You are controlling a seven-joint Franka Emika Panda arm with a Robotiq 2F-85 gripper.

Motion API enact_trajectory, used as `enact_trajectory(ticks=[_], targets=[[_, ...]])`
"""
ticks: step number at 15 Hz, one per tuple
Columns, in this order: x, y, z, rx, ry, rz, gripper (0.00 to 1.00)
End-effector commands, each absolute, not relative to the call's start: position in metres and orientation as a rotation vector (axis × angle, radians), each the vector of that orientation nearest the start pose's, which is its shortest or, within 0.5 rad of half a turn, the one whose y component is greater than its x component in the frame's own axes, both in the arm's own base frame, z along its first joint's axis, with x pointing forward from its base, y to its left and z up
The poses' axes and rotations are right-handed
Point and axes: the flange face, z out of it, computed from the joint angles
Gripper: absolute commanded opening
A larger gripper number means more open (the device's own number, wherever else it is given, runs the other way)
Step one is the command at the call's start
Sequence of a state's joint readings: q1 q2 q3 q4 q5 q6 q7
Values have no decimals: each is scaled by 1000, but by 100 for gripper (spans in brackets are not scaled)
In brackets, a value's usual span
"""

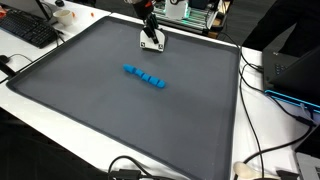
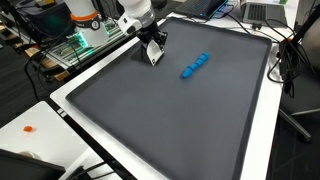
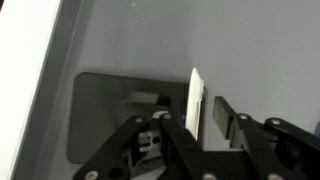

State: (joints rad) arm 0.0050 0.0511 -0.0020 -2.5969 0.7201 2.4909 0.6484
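Observation:
My gripper [image 1: 152, 41] hangs over the far edge of a dark grey mat [image 1: 90, 110], shown in both exterior views [image 2: 152, 52]. In the wrist view the gripper [image 3: 207, 108] has its fingers apart. A thin white flat piece [image 3: 196, 98] stands upright against one finger, with a visible gap to the other finger. A row of small blue blocks [image 1: 146, 76] lies on the mat nearer the middle, well apart from the gripper, and also shows in the exterior view from the other side [image 2: 195, 66]. The blue blocks are out of the wrist view.
The mat [image 2: 170, 125] lies on a white table. A black keyboard [image 1: 30, 28] sits at one far corner. Cables [image 1: 262, 150] and a dark laptop [image 1: 298, 70] lie along one side. A small orange item [image 2: 29, 128] sits on the white table edge.

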Motion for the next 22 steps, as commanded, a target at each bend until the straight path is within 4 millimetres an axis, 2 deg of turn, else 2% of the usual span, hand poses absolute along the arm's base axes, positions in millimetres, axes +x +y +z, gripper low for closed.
enact_trajectory(ticks=[1, 4, 5, 12, 22], targets=[[417, -6, 226, -2247, 1663, 376, 74], [418, -7, 233, -2245, 1659, 357, 96], [419, -7, 235, -2240, 1657, 354, 100], [421, -7, 250, -2238, 1651, 325, 100], [419, -19, 271, -2196, 1708, 280, 100]])
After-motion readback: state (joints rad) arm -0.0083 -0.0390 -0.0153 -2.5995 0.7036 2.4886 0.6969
